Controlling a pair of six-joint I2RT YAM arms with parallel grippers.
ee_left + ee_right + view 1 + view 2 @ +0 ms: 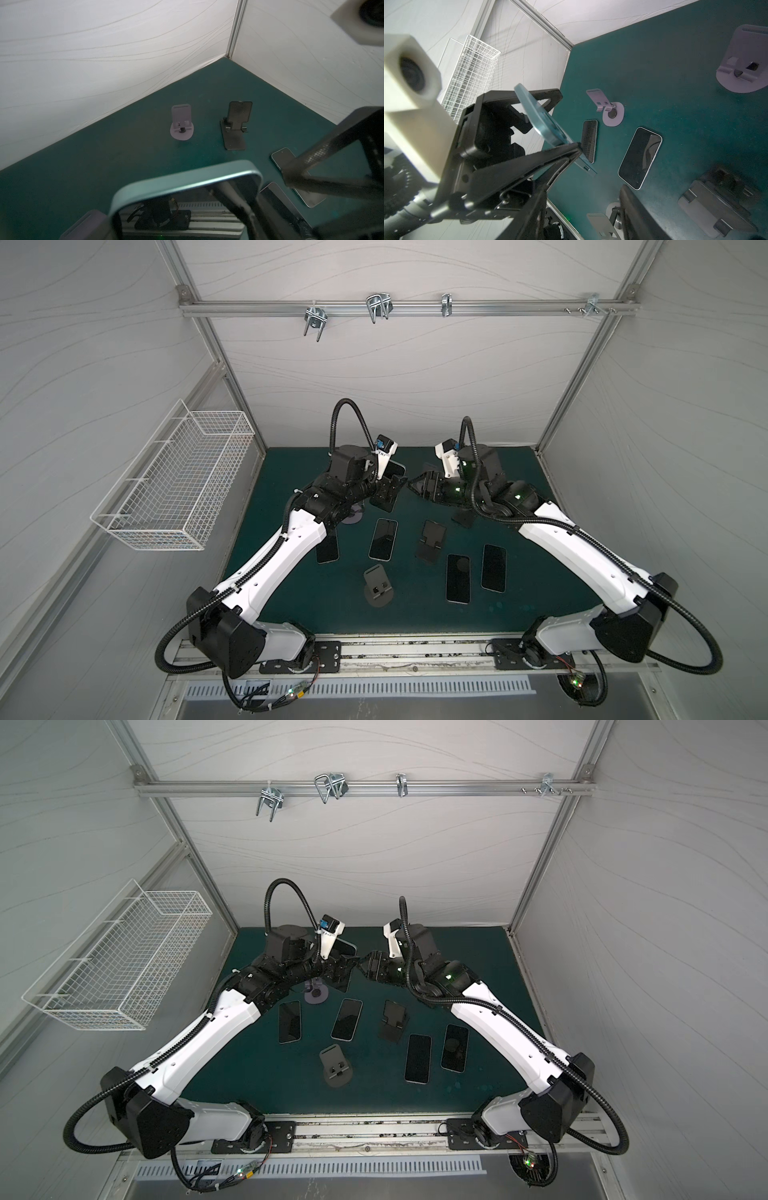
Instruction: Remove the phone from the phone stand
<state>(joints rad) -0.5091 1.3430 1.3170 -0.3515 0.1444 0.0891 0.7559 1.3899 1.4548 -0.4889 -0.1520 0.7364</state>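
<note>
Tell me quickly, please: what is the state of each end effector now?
Left end effector: closed on the teal phone.
Right end effector: open, tips at the phone's lower edge; it grips nothing.

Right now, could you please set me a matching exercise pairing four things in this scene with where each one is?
Things:
1. teal phone
2. wire basket
3. front grey stand
4. metal hooks

Places:
A. on the back rail
B. gripped in the left pincer
C. hung on the left wall
D. standing empty on the green mat

Pairs: 1-B, 2-C, 3-D, 4-A
</note>
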